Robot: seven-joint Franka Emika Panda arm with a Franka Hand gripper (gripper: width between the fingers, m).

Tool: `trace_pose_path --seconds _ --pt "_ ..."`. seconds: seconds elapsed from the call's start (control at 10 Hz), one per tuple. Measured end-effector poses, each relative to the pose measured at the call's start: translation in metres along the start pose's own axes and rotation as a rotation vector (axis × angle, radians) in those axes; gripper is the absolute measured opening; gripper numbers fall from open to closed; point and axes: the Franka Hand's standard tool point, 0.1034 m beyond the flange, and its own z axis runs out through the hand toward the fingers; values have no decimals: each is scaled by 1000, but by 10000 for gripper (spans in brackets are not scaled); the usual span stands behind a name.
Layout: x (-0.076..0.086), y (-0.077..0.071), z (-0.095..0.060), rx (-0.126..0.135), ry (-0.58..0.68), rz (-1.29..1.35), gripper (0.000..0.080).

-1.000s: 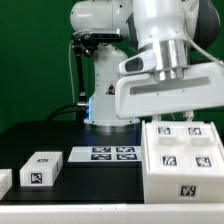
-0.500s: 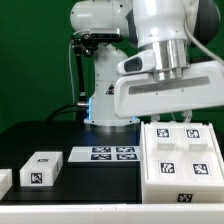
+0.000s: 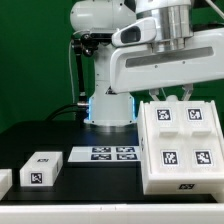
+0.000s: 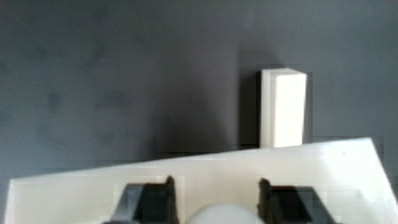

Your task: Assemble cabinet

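Nearest, the cabinet (image 3: pixel 180 145) was being lifted lower right of the exterior view and tipped face-out, its far top edge pinched by the gripper (image 3: pixel 170 97), presumably so it could be reoriented, with a small white block (image 3: pixel 40 168) lower left and the marker board (image 3: pixel 112 153) at centre left untouched.

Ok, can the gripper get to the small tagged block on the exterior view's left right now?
Probably not yet: the gripper sits at the top edge of the cabinet, seemingly clamped on it. Otherwise only the flat marker board lies between it and the small block.
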Motion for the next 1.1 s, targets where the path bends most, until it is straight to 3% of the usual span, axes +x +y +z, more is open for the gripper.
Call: trace_pose_path --seconds 0.2,0.4,0.5,0.9,1.1 --pt "-2 -6 -2 -21 -67 20 216" --pt "17 -1 -16 -15 -157 36 216" --pt "25 -3 -14 -13 -178 34 216" --pt "22 -2 -8 -14 -181 35 216" --pt "18 6 -12 -7 -266 44 216"
